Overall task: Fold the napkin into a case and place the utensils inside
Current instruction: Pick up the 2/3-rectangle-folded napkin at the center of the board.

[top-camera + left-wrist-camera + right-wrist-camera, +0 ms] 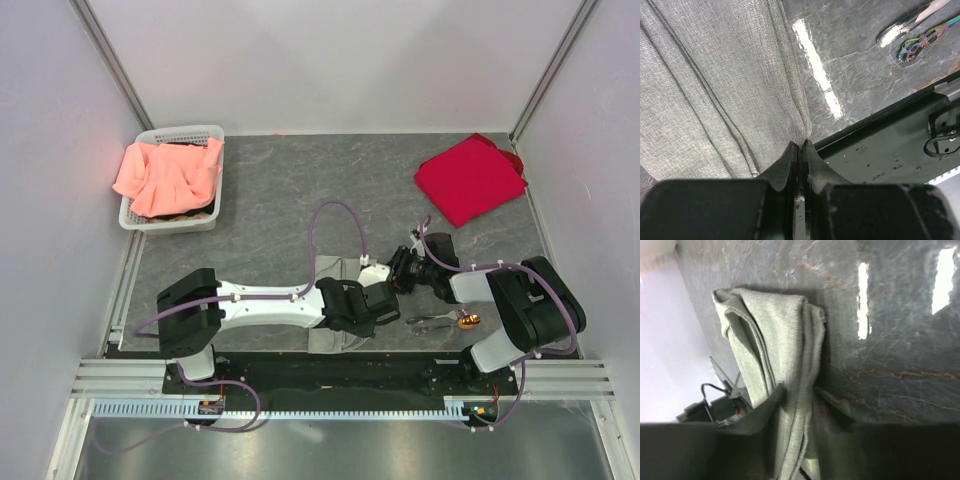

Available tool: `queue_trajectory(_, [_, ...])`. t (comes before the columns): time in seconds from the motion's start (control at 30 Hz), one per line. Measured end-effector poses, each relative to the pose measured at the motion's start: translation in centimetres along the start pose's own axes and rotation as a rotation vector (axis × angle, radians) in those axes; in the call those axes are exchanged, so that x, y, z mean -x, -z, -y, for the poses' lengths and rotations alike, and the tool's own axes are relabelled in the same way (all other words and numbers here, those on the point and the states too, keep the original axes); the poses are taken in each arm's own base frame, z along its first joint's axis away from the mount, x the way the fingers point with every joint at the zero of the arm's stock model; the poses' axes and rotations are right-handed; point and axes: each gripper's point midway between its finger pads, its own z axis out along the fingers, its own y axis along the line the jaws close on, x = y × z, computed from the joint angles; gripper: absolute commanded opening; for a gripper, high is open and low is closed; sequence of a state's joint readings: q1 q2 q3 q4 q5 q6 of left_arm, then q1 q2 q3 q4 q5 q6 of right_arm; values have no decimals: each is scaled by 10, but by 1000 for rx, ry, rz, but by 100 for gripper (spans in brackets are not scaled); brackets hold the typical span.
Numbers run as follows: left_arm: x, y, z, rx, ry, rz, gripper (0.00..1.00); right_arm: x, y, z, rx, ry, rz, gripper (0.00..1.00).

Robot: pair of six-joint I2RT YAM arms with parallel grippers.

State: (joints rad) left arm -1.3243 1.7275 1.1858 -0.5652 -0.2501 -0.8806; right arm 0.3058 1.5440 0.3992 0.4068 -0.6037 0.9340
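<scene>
Folding stage of the task, seen with both arms meeting over the middle of the near table. The napkin lies between the two wrists as a long, loosely pleated strip. It is creased and partly doubled over, and is not yet the narrow flat packet that would serve as the case.

The left gripper has its fingers pressed together, and the cloth's gathered near corner is pinched at their tips. The right gripper reaches in from the other side. Its fingers stand on either side of a bunched fold and bear against it, so the cloth fills the gap between them. The utensils lie together on the table just to the right of the napkin, in front of the right arm's base. They are untouched and apart from the cloth. A red cloth at the far right and a basket holding a salmon cloth at the far left take no part in the step.

By judgement, the fold is midway. The next move calls for the right gripper to close on its fold and the left to renew its grip, keeping the fabric taut enough to lay one layer squarely over the other. A slack or uneven pull would probably leave a rumpled bundle with no clean pocket for the utensils.
</scene>
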Motion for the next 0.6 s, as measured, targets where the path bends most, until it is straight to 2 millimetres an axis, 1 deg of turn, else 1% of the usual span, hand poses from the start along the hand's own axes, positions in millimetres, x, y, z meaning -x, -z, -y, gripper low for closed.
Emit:
queue_trajectory(0.03, [1,0,0,-1,1,1,2,0,-1,1,-2,5,1,12])
queue_trajectory(0.07, [2,1,0,-5,5,5,2,0,-1,2,-5,3,1,1])
queue_trajectory(0.1, [3,2,1,-10,8,8,3,0,-1,3,-8,2,2,0])
queue_trajectory(0.13, [4,2,2,-19,11,10,7,1,-2,3,-9,5,3,0])
queue_trajectory(0.17, [5,3,3,-30,17,10,22,1,-2,4,-10,5,3,0])
queue_trajectory(0.2, [6,2,3,-40,23,8,28,1,-3,4,-10,5,3,0])
queue_trajectory(0.27, [8,1,2,-61,34,1,37,1,-3,5,-10,4,2,0])
queue_trajectory(0.3, [6,2,0,-83,42,-10,38,1,-4,5,-8,5,1,0])
queue_trajectory(0.33, [9,3,-6,-89,57,-13,39,1,-5,4,-7,6,0,0])
queue_trajectory(0.37, [12,4,-11,-108,76,-10,38,2,-6,4,-6,6,-3,0])
queue_trajectory(0.4, [16,7,-19,-121,96,-3,35,2,-7,3,-5,8,-6,0])
queue_trajectory(0.43, [23,12,-28,-135,122,13,27,4,-8,2,-3,11,-6,0])
queue_trajectory(0.5, [45,25,-49,-158,190,76,21,6,-9,-1,-5,23,-7,0])
queue_trajectory(0.53, [57,31,-58,-165,220,112,16,7,-9,-3,-6,29,-8,0])
queue_trajectory(0.6, [82,39,-72,-180,275,181,12,10,-9,-6,-19,47,-11,0])
